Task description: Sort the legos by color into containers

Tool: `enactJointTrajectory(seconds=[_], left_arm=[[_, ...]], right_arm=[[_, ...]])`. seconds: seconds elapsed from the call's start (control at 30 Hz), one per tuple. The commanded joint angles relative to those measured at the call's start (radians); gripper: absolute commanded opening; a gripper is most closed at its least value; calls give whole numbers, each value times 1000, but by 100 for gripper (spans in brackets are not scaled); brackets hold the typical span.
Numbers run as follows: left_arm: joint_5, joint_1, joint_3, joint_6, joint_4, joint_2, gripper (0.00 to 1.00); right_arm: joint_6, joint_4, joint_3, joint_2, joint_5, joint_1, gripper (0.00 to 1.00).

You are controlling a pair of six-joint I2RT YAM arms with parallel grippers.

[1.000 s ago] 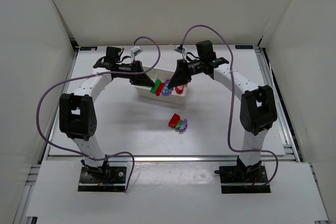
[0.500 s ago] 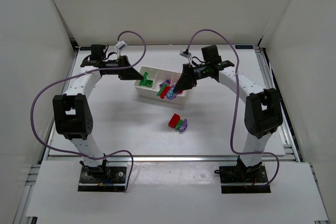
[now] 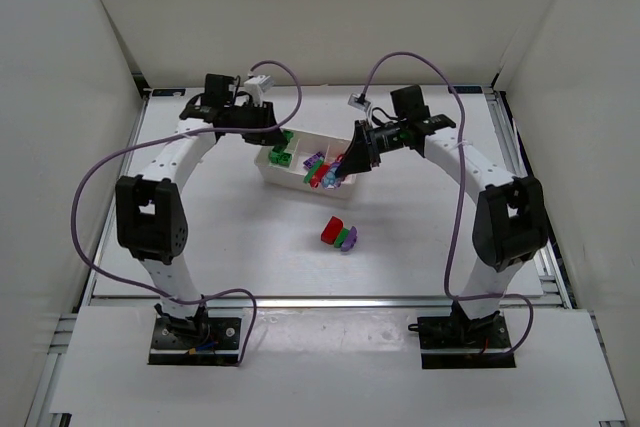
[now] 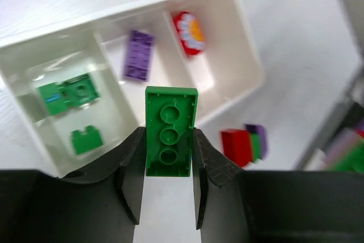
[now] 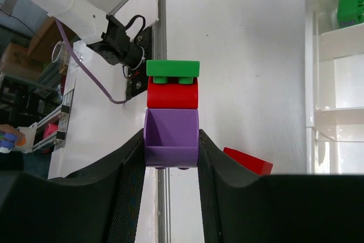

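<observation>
Clenched in the left pincer [image 4: 168, 140] across its long sides: a green lego [image 4: 170, 132], hollow underside facing the wrist camera, hanging above the tray [image 4: 244, 38] near the divider by the left compartment, home to more green pieces [image 4: 68, 95]. Light, rigid, slick plastic, so best pinched on flat parallel faces, never the studs. Further right, a purple brick [image 4: 138, 55] in the middle compartment and a red piece [image 4: 189, 32] in the right one. Loose on the tabletop [image 3: 200, 237], near the tray: a red-green-purple cluster [image 3: 340, 235]. Gripped in the right pincer [image 5: 170, 146] at its purple base: a purple-red-green stack [image 5: 172, 112], probably snapped together and needing pulling apart
</observation>
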Motion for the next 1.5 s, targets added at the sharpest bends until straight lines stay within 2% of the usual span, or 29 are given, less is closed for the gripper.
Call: enactJointTrajectory(seconds=[0.0, 0.2, 0.27, 0.3, 0.37, 0.4, 0.5, 0.53, 0.57, 0.6, 0.63, 0.73, 0.77, 0.87, 1.07, 1.47], left_arm=[[-376, -36, 54, -33, 7, 48, 17], [-566, -65, 100, -24, 10, 135, 29], [-614, -65, 111, -24, 10, 152, 43], [-615, -67, 123, -18, 7, 162, 55], [-551, -65, 137, -13, 1, 163, 62], [-443, -64, 140, 17, -2, 152, 68], [-289, -43, 139, 25, -11, 113, 74], [-143, -33, 137, 24, -11, 73, 77], [-67, -12, 125, 27, -2, 50, 79], [17, 2, 116, 27, 7, 30, 79], [206, 16, 104, 30, 19, -1, 80], [426, 28, 110, -4, 10, -3, 77], [545, 27, 107, -40, 6, 2, 77], [654, 11, 71, -70, 7, -9, 76], [760, -21, 10, -71, 7, -35, 78], [741, -58, -13, -45, 10, -50, 80]], right_arm=[[-30, -11, -19, -61, -2, -18, 0], [-29, -8, -22, -66, 1, -28, 0], [-32, -8, -21, -61, -2, -34, 0], [-30, -8, -18, -61, -2, -35, 0], [-34, -6, -15, -57, -6, -36, 0], [-34, -5, -13, -55, -9, -35, 0], [-34, -8, 4, -41, -15, -35, 0], [-37, -8, 8, -34, -18, -35, 0], [-38, -11, 16, -31, -25, -35, 0], [-38, -11, 19, -28, -29, -35, 0], [-38, -8, 23, -17, -34, -35, 0], [-32, 1, 43, -8, -45, -22, 0], [-29, 1, 54, 3, -51, -19, 0], [-15, 17, 65, 15, -61, -10, 0], [9, 38, 105, 38, -86, 10, 0], [66, 96, 154, 57, -95, 24, 0]])
